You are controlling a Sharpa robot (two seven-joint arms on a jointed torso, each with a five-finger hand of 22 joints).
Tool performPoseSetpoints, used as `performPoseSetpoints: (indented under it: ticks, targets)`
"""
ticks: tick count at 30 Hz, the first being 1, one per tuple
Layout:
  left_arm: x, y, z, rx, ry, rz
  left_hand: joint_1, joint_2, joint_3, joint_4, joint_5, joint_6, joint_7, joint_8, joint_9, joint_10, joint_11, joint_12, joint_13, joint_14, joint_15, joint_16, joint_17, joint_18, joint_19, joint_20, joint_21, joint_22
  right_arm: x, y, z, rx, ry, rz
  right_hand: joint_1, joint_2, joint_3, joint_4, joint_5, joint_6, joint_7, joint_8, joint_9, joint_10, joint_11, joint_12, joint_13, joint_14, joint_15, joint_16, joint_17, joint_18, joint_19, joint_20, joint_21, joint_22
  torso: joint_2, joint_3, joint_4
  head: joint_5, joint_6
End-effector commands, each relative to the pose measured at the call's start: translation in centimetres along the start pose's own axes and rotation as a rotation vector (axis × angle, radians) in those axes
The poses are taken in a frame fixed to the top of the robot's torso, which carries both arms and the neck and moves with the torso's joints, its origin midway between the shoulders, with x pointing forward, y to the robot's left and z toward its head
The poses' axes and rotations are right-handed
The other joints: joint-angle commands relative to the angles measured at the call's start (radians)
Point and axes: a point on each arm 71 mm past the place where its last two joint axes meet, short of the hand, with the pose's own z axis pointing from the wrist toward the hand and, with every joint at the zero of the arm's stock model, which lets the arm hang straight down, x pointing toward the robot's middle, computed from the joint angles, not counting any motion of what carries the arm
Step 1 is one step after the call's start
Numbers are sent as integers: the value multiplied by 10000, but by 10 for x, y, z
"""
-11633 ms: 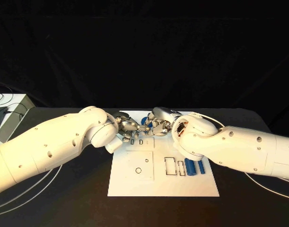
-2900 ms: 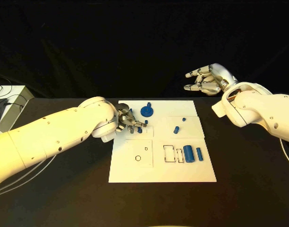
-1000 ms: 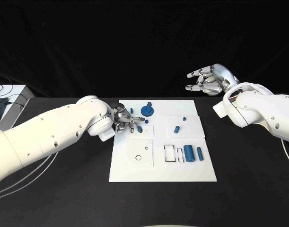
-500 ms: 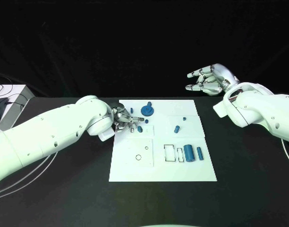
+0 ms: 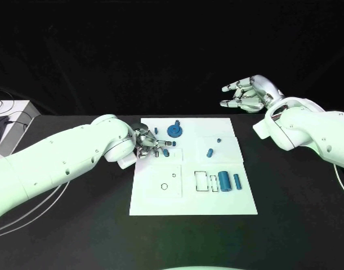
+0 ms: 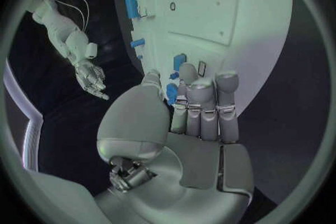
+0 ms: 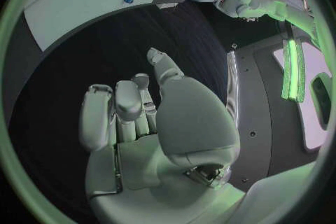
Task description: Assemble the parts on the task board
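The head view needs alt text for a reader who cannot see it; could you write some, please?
The left robot hand works at a small blue part on the white task board. The right robot hand is raised beyond the board, holding nothing.

A flat white rectangular task board (image 5: pixel 220 202) lies mid-table; small blue plastic parts (image 5: pixel 227 182) lie on it, some beside black outlines.
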Motion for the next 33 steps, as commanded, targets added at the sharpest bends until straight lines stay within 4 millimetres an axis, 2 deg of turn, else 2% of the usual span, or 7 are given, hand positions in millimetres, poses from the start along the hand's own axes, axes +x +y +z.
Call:
performPoseSetpoints:
  ticks: [1,9,13,23,33]
  targets:
    - [3,-2,1,129,258,-65,35,61,-53,-24,46,1,-10,-22,12,19,15,24,-12,33,-16,42,-17,70,26,-5,13,3,1,1,0,-128,110,16,-79,50,-66,0,26,-3,58,-57,-3,3,-30,0,8,71,-11,-44,8,-4,769,0,-37,1918,-8,3,6,-1,-9]
    - [8,-2,0,184,508,-231,92,81,-72,-41,46,9,-12,-18,10,21,16,29,-20,33,-15,52,-8,65,26,-7,6,18,1,1,0,-128,117,17,-79,50,-66,0,26,-3,58,-57,-3,3,-30,0,8,71,-11,-44,8,-4,769,0,-37,1918,-3,-7,4,-5,-11]
    - [8,-2,0,196,538,-287,150,102,-88,-66,42,27,-18,-15,12,37,9,36,-27,47,-20,79,18,52,44,-19,24,48,2,1,0,-131,124,19,-79,50,-66,0,26,-3,58,-57,-3,3,-30,0,8,71,-11,-44,8,-4,769,0,-37,1918,-5,2,-5,8,-12]
    - [7,-1,-1,206,450,-367,194,145,-134,-85,43,53,-31,-13,23,71,-4,43,-50,69,-30,107,53,31,71,-38,48,96,2,1,1,-120,135,20,-79,50,-66,0,26,-3,58,-57,-3,3,-30,0,8,71,-11,-44,8,-4,769,0,-37,1918,-1,-5,12,-32,-25]
    - [3,5,-2,68,303,-297,201,137,-171,-88,44,110,-61,4,58,135,-29,58,-86,125,-52,168,143,15,132,-61,110,168,2,1,1,-107,145,18,-79,50,-66,0,26,-3,58,-57,-3,3,-30,0,8,71,-11,-44,8,-4,769,0,-37,1918,-2,2,-3,-32,-14]
